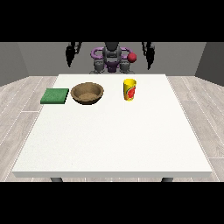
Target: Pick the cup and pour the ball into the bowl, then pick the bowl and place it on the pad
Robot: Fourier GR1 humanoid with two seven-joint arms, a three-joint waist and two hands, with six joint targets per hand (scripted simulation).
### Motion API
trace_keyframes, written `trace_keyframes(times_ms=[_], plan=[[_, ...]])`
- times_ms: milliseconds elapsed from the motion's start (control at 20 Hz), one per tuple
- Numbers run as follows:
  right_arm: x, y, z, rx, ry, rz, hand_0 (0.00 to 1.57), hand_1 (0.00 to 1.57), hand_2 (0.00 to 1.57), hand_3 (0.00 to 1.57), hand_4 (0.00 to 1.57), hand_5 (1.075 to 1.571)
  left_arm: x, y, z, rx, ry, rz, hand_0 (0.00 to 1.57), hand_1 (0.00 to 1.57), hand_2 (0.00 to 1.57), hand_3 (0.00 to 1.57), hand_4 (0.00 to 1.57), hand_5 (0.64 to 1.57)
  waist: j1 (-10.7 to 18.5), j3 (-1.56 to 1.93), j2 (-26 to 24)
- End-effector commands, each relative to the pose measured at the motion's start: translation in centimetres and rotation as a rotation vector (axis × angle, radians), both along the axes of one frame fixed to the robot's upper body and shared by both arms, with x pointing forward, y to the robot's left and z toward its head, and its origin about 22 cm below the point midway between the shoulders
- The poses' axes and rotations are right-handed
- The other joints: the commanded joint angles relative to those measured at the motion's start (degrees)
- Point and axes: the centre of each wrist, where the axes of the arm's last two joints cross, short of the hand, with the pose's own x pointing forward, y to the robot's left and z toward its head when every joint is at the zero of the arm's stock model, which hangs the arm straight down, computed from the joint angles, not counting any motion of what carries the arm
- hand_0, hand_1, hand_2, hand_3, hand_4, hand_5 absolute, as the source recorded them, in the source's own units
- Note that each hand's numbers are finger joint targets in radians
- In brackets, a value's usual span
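1. My hand at the view's left (70, 54) and my hand at the view's right (150, 53) both hang raised behind the table (113, 144), well apart from everything; each grasps nothing, and I cannot tell how the fingers lie.
2. The yellow cup (129, 89) stands upright toward the far edge, nearer my hand at the view's right, so that hand seems the natural one for the pick.
3. The brown bowl (87, 93) sits near the cup, on its left in the view, close enough for a short pour.
4. The green pad (55, 96) lies just beside the bowl, on its far side from the cup.
5. A red ball (132, 57) shows up near my torso, not in the cup.
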Motion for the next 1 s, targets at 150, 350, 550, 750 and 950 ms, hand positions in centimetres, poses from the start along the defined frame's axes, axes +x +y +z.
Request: trace_keyframes(times_ms=[150,350,550,750,950], plan=[[0.4,-0.7,2.8,-0.028,-0.024,0.009,0.00,0.00,0.00,0.00,0.87,1.533,0.3,0.6,2.8,0.021,-0.032,0.010,0.00,0.00,0.00,0.00,0.66,1.566,0.36,0.41,-12.86],[-1.6,0.5,2.8,0.166,0.191,0.006,0.00,0.00,0.00,0.00,0.87,1.539,-0.7,-2.0,2.7,-0.192,0.155,0.103,0.00,0.00,0.00,0.00,0.64,1.565,-2.37,0.60,-22.16],[-2.0,2.4,6.0,0.209,0.223,-0.001,0.00,0.00,0.00,0.00,0.86,1.532,-0.3,-3.8,5.4,-0.186,0.164,0.134,0.00,0.00,0.00,0.00,0.64,1.564,-4.06,0.60,-21.50],[-3.1,0.0,9.7,0.174,0.093,0.008,0.00,0.00,0.00,0.00,0.79,1.548,0.1,-5.9,8.3,-0.164,0.031,0.110,0.00,0.00,0.00,0.00,0.58,1.560,-3.66,0.62,-13.72],[-0.7,0.3,12.2,0.143,-0.078,0.016,0.00,0.00,0.00,0.00,0.76,1.551,2.9,-6.4,10.0,-0.137,-0.136,0.082,0.00,0.00,0.00,0.00,0.60,1.556,-3.61,0.61,-3.74]])
